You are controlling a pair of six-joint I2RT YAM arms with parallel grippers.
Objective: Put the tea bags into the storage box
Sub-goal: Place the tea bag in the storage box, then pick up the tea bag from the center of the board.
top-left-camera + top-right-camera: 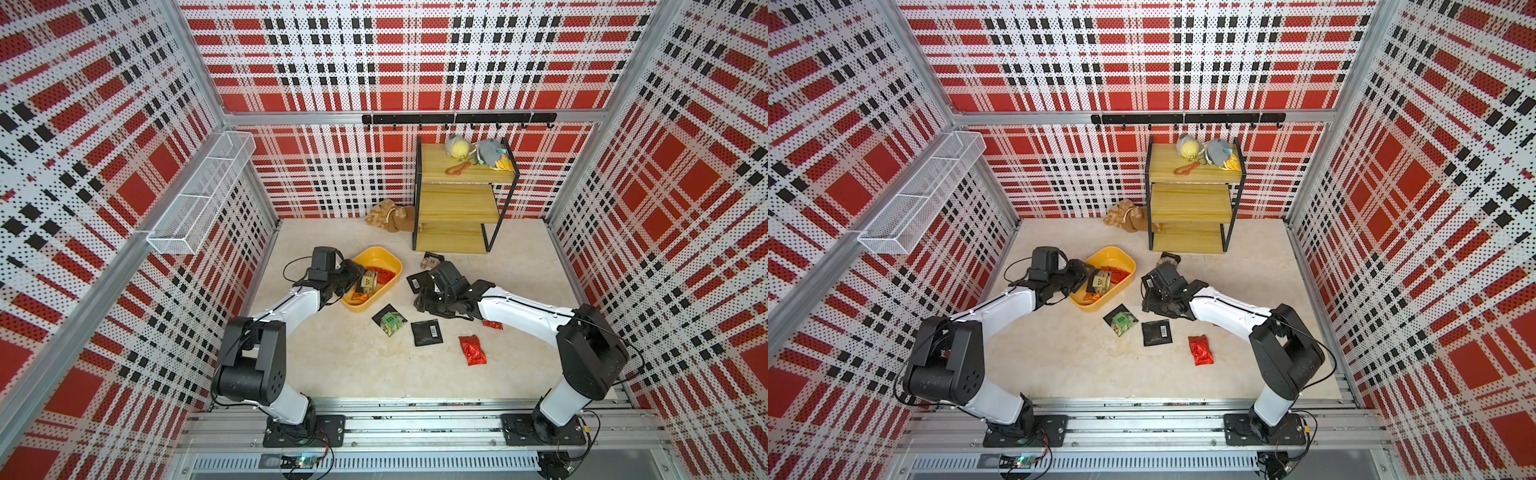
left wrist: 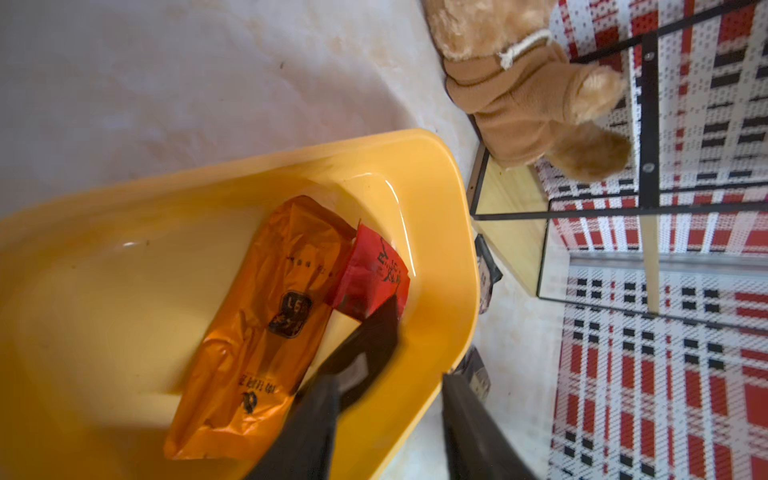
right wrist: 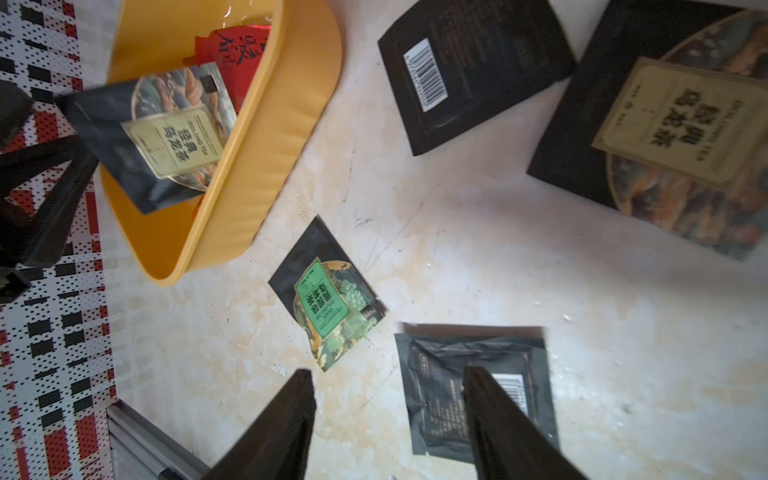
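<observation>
The left gripper (image 1: 356, 279) hangs over the near end of the shallow yellow plastic storage box (image 1: 360, 308), which sits on the pale marbled tabletop (image 1: 353, 374) left of centre. In the left wrist view its dark fingers (image 2: 469, 428) stand apart with yellow plastic showing between them. The jaws are parted and clamp nothing I can see. A black sachet with a beige label (image 3: 166, 137) leans tilted inside the box close to those fingertips. It is blurred there, so I cannot tell whether it touches them. Also in the box lie a long orange foil sachet (image 2: 266, 324) and a red sachet with black lettering (image 2: 365, 274).

The right gripper (image 3: 388, 370) is partly open and empty. It hovers above a black barcode-labelled sachet (image 3: 436, 395) lying flat on the table. A black sachet with a green label (image 1: 390, 322) lies just beside that one, between it and the box.

Other tea bags are loose on the table:
- A second black barcode sachet (image 1: 417, 282) lies partly behind the right gripper.
- A dark sachet with a beige panel (image 1: 431, 261) lies at the foot of the wooden tiered shelf (image 1: 457, 199).
- A crumpled red foil sachet (image 1: 473, 350) lies nearer the front.
- A small red sachet (image 1: 492, 324) peeks from under the right arm.

A tan plush toy (image 1: 390, 216) lies against the back wall beside the shelf — well away from both grippers.
</observation>
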